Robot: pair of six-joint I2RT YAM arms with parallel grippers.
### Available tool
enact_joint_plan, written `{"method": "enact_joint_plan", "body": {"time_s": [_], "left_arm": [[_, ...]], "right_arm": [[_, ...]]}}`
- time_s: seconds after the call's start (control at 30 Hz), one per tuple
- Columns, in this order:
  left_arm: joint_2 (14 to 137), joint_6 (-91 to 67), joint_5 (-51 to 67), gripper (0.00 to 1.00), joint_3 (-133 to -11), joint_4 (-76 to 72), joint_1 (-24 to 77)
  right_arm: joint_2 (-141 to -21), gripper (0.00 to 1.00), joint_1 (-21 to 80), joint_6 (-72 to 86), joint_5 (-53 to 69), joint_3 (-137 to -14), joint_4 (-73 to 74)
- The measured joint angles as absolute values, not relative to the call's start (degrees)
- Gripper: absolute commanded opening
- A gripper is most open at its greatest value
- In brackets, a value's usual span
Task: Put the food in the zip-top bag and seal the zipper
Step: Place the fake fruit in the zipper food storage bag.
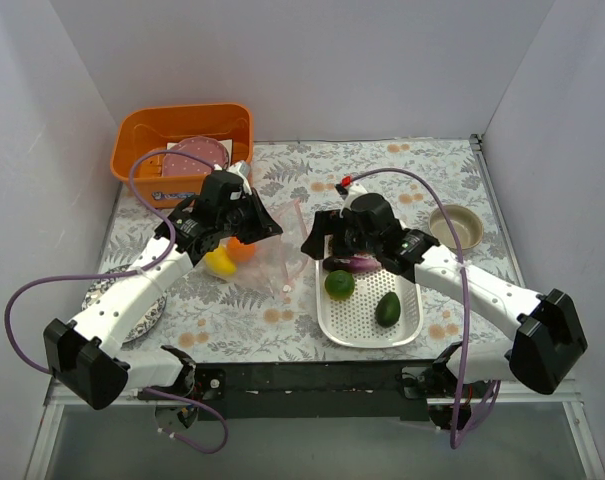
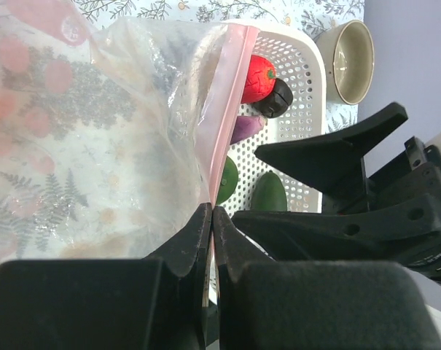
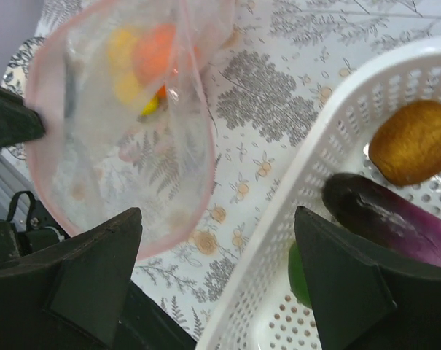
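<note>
Pinching the zipper (image 2: pixel 224 124), the left gripper (image 2: pixel 211 213) holds the zip-top bag (image 2: pixel 125 124)

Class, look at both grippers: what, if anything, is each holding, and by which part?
The left gripper pinches the zip-top bag by its pink zipper at the mouth edge. The right gripper is open, holding nothing.

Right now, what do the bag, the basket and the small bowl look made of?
Bag: thin clear plastic film, glossy, crinkled, tablecloth pattern showing through. Basket: white rigid plastic, matte, evenly perforated. Bowl: beige, smooth sheen, perhaps glazed ceramic, possibly plastic.
</note>
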State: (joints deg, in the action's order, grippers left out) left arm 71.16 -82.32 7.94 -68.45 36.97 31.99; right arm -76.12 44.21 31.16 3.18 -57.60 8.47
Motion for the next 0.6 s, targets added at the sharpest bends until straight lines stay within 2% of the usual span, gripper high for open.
{"method": "enact_joint_plan", "body": {"time_s": [0.33, 0.6], "left_arm": [[72.36, -82.3, 8.14, 0.0, -68.45, 36.62, 31.99], [73.43, -81.47, 9.52, 0.0, -68.42, 35.03, 31.99]], "right_arm": [[-69.65, 0.98, 43.94, 33.87, -6.68, -50.72, 17.8], [-62.46, 0.97, 43.83, 34.06, -15.46, -48.47, 22.9]]}}
